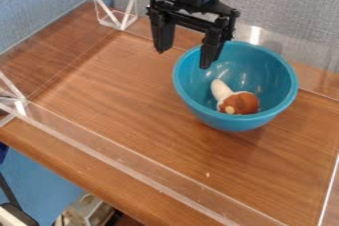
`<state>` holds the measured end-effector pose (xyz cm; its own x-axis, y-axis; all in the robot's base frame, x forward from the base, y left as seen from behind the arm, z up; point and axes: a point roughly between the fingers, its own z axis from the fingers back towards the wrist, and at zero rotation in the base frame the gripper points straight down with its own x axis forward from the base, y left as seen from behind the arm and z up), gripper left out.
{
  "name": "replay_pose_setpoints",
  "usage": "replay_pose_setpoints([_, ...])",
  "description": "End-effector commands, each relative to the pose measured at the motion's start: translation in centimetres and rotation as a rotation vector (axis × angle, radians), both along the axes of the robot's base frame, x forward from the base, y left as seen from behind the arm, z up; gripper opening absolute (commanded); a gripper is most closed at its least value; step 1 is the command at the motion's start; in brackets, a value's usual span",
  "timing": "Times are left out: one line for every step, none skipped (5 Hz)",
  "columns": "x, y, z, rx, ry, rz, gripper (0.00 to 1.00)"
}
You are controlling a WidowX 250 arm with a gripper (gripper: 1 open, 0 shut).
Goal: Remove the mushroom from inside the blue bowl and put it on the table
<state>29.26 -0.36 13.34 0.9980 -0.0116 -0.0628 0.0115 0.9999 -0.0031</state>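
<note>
The blue bowl (236, 87) sits on the table (119, 91) toward the right side. Inside it lies the mushroom (236, 99), on its side, reddish-brown cap toward the front and cream stem toward the back. My gripper (188, 44) hangs over the bowl's back-left rim with its black fingers pointing down and spread apart, open and holding nothing. The right fingertip (209, 56) dips just over the bowl's inner edge, while the left one stays outside the rim. The mushroom lies a little to the right and in front of the fingers.
Low clear acrylic walls (159, 161) run along the table's edges. A clear triangular bracket (111, 14) stands at the back left corner and another (11, 99) at the left edge. A pale object (259, 36) peeks out behind the bowl.
</note>
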Motion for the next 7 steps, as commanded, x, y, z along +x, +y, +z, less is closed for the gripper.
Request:
replay_pose_setpoints([0.6,-0.4,-0.8,0.005,0.001,-0.011,1.0])
replay_pose_setpoints([1.0,-0.6,-2.2,0.012,0.011,-0.018,1.0])
replay_pose_setpoints([1.5,-0.9,-3.3,0.017,0.017,-0.028,1.0])
replay_pose_setpoints([2.1,-1.2,-4.3,0.022,0.02,-0.04,1.0])
replay_pose_setpoints([2.5,-1.3,-5.0,0.025,0.023,-0.043,1.0])
replay_pose_setpoints([2.8,-1.4,-5.7,0.029,0.026,-0.046,1.0])
replay_pose_setpoints([3.0,-1.4,-6.1,0.031,0.028,-0.045,1.0])
